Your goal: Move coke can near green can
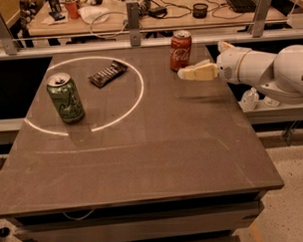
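Observation:
The coke can (pixel 181 50) is red with white script and stands upright near the table's far edge, right of centre. The green can (pixel 65 97) stands upright at the left side of the table, on a bright ring of light. My gripper (pixel 183 73) reaches in from the right on a white arm (pixel 269 69). Its tip hovers just in front of and below the coke can, above the table, with nothing held.
A dark snack bar (pixel 107 73) lies inside the light ring, between the two cans. The grey table (pixel 152 143) has a metal rail (pixel 133 24) along its far edge. A cluttered desk stands behind the rail.

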Tool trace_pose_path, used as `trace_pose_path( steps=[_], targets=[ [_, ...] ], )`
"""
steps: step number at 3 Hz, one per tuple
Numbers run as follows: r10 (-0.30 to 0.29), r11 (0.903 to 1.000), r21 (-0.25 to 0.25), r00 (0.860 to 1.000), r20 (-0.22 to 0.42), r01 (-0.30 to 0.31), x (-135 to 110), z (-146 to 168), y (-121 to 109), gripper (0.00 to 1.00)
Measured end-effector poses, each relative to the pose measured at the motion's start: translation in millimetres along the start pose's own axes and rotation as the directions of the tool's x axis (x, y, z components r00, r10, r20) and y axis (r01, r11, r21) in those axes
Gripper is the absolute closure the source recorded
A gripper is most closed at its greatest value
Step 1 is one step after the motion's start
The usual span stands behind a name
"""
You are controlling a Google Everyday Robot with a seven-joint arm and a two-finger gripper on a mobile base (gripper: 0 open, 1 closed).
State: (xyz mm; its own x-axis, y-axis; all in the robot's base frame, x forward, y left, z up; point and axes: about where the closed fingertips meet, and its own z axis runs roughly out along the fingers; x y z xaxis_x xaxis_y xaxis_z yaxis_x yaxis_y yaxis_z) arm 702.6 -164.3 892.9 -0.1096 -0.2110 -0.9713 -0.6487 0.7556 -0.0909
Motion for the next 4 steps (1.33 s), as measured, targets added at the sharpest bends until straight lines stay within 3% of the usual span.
trace_pose_path(
  steps=[1, 4],
  targets=[
    [0.019, 0.9995, 0.027, 1.000, 0.022, -0.019, 0, 21, -4, 0.00],
    [0.062, 0.9975, -0.035, 0.998, 0.003, -0.062, 6, 82, -9, 0.00]
  ],
)
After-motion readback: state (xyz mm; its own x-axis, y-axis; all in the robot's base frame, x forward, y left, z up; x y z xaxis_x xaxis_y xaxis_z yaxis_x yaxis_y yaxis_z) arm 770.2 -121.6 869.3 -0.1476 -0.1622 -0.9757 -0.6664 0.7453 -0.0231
